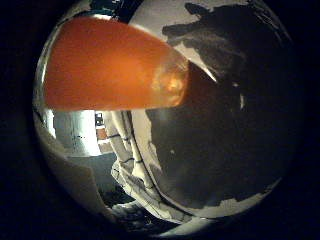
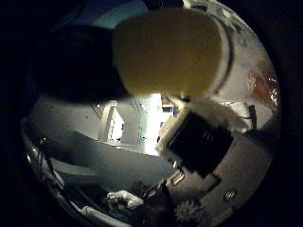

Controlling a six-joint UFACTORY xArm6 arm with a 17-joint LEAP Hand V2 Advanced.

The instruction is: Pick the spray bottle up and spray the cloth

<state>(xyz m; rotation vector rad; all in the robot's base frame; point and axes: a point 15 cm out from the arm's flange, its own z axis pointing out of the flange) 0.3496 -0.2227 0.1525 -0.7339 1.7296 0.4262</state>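
Orange spray bottle (image 1: 110,65) lies close against the palm, filling much of the view; the hand (image 2: 199,142) has its fingers curled around it.

The place reads as an indoor lab or workshop, though little of it shows. Past the hand's own parts stand pale plain walls (image 2: 80,118) and a brightly lit white doorway or partition (image 2: 142,123), with a white panel (image 1: 75,132) and some small shelved items too dim to identify beside it.
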